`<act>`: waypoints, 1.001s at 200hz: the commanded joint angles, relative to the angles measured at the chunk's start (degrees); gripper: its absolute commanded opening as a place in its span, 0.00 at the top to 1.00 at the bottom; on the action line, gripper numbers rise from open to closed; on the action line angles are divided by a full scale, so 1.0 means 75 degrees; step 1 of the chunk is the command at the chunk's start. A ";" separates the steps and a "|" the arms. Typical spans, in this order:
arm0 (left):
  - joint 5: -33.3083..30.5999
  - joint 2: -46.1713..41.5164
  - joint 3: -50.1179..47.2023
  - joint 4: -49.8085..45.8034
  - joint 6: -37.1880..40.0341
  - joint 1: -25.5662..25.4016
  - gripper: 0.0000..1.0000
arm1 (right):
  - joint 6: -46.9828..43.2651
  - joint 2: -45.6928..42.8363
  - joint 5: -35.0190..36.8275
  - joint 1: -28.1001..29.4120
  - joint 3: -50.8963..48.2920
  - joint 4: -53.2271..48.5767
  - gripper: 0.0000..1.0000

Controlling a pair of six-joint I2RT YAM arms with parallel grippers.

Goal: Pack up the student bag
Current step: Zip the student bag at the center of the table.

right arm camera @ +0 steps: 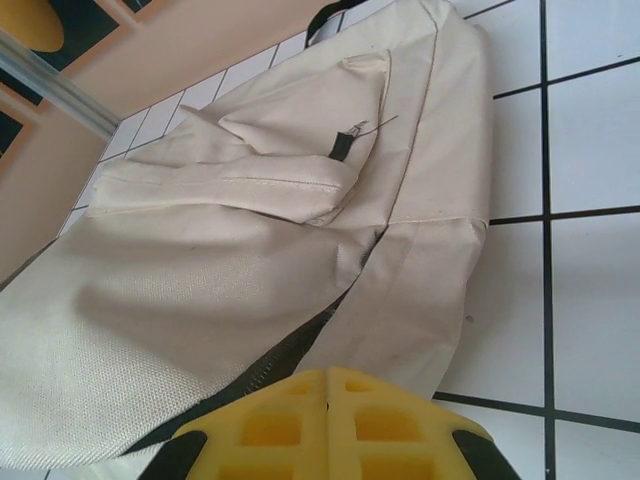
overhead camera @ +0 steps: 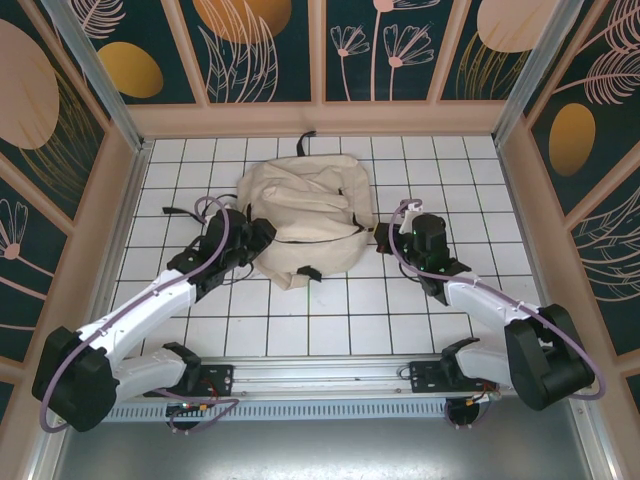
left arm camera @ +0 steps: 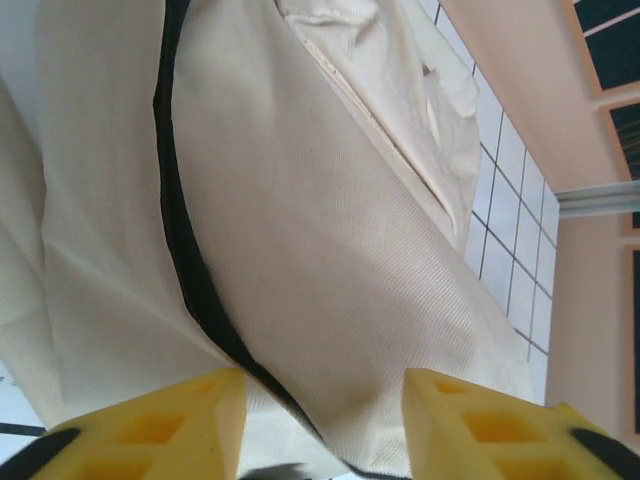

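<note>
The bag [overhead camera: 305, 215] lies slumped on the tiled worktop [overhead camera: 480, 200], midway between its side edges and nearer the far edge. The left gripper [overhead camera: 262, 235] sits at the bag's left side, fingers spread apart against the fabric. The right gripper [overhead camera: 385, 236] meets the bag's right edge, its pads pressed together; I cannot tell if they pinch fabric.

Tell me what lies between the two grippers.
The bag lies there, spanning the stretch from the left gripper to the right gripper, as the top view shows. Each wrist view has its fabric right at the fingers.
</note>
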 commanded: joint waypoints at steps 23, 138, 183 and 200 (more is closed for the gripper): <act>0.0634 0.0290 0.0321 0.0975 0.0112 -0.0662 0.49 | -0.0118 0.0053 0.0273 0.0205 0.0153 0.0468 1.00; -0.0425 0.2883 0.3128 0.0303 -0.1827 -0.2988 0.52 | -0.0306 -0.0623 0.0255 0.0476 -0.0387 0.1084 1.00; -0.0308 0.4083 0.3554 0.1025 -0.2913 -0.3096 0.52 | -0.0262 -0.0729 0.0147 0.0471 -0.0580 0.1248 1.00; -0.0268 0.4376 0.3790 0.0980 -0.3112 -0.3096 0.52 | -0.0268 -0.0737 0.0167 0.0469 -0.0591 0.1250 1.00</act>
